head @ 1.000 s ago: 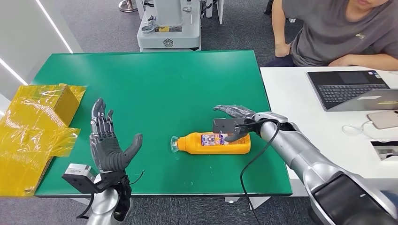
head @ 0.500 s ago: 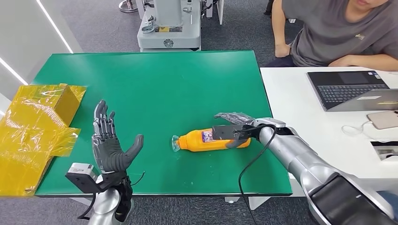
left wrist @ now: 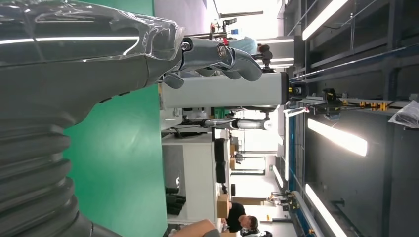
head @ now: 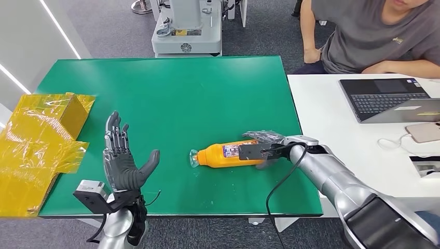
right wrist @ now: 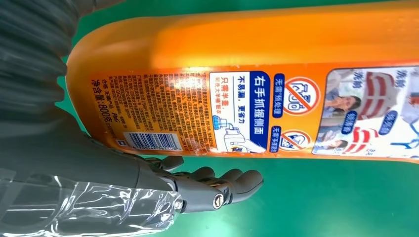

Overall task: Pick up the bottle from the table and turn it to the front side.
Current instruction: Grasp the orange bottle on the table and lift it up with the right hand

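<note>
Lower now, your right robot hand (head: 265,149) cups the bottle (head: 224,154) at 3 o'clock, grip unconfirmed; lifting and turning remain.

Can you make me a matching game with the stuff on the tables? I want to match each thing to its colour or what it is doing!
Things:
1. bottle
2. left hand
3. laptop
4. table

Clues:
A. green
B. open, on the white desk
C. orange, lying on its side
D. raised with fingers spread, holding nothing

Pairs: 1-C, 2-D, 3-B, 4-A
</note>
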Motion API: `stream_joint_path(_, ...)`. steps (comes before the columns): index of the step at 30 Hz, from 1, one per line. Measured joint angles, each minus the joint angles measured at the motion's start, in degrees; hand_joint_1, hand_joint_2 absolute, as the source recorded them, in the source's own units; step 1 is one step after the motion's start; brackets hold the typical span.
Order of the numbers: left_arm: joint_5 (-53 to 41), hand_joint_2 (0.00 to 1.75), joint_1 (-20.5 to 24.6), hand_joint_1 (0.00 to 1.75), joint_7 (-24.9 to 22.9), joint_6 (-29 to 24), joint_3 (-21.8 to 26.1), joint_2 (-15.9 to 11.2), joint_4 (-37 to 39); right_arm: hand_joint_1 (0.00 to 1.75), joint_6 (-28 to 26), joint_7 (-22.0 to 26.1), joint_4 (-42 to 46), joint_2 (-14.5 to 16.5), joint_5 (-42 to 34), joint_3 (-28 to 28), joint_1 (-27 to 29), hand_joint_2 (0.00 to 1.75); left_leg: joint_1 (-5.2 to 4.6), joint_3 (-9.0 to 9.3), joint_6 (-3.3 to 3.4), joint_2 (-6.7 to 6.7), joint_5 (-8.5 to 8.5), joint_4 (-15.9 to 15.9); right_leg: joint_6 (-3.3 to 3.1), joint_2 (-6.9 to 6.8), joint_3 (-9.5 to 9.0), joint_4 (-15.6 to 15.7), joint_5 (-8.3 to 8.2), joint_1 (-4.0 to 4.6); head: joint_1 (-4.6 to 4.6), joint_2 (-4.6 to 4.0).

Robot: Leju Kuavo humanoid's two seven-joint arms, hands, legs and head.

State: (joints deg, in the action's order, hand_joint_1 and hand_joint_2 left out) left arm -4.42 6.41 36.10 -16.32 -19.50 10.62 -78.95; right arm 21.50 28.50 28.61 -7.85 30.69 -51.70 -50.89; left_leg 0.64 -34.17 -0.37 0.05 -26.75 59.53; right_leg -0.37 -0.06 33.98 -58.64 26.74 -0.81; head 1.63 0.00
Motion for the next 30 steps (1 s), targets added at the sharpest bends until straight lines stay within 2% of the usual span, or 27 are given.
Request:
stream_joint_path(6, 0.3, 1.75, 0.0, 0.0, 0.1, -0.4, 0.0, 0.0, 0.5, 0.0, -1.2, -0.1, -0.3, -0.1, 0.1, -0.5, 0.1, 1.75, 0.0, -0.01, 0.0, 0.0, 0.0, 0.0, 0.0, 0.0, 0.0, 0.0, 0.0, 0.0, 0.01, 0.0)
stream_joint_path(10, 0.4, 1.75, -0.1, 0.0, 0.1, -0.6, 0.0, 0.0, 0.5, 1.75, -2.5, 0.0, -0.5, -0.1, 0.3, -0.8, 0.2, 1.75, 0.0, -0.01, 0.0, 0.0, 0.0, 0.0, 0.0, 0.0, 0.0, 0.0, 0.0, 0.0, 0.01, 0.0)
stream_joint_path(24, 0.4, 1.75, -0.7, 0.0, 0.4, -1.1, 0.0, -0.1, 0.5, 1.75, -8.5, 2.7, -0.6, -0.1, 0.3, -1.0, 1.5, 1.75, 0.0, -0.01, 0.0, 0.0, 0.0, 0.0, 0.0, -0.01, -0.01, 0.0, 0.0, 0.0, 0.0, 0.0)
stream_joint_path(30, 0.3, 1.75, -1.4, 0.0, 0.7, -1.7, 0.0, -0.1, 0.5, 1.75, -14.6, 3.4, 0.0, 0.0, 0.4, -0.4, 3.0, 1.75, 0.0, -0.05, 0.0, -0.02, 0.0, 0.0, 0.0, -0.02, -0.01, 0.0, 0.0, 0.0, 0.0, 0.0)
